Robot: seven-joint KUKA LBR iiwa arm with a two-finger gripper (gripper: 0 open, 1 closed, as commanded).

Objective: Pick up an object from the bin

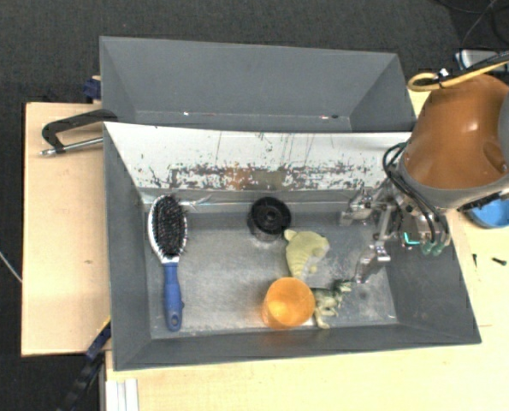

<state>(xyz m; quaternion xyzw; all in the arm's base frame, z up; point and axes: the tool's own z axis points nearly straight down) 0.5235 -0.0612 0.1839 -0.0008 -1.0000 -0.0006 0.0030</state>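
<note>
Far left in the grey bin (126, 229): a hairbrush (168, 247), black bristles, blue handle toward the near wall. Mid-floor by the back wall: 1 black round cap (269, 216). Just right and nearer: a pale yellow crumpled piece (305, 251). Below it, an orange round object (288, 303) touching a greenish scrap (328, 300). Rightmost: the gripper (367, 264), low over the floor just beside that scrap; open or closed, cannot tell.

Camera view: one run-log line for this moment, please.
gripper: over right side of bin | nearest: pale yellow lump, orange round thing | grasp: none visible | blue-handled brush: left
</note>
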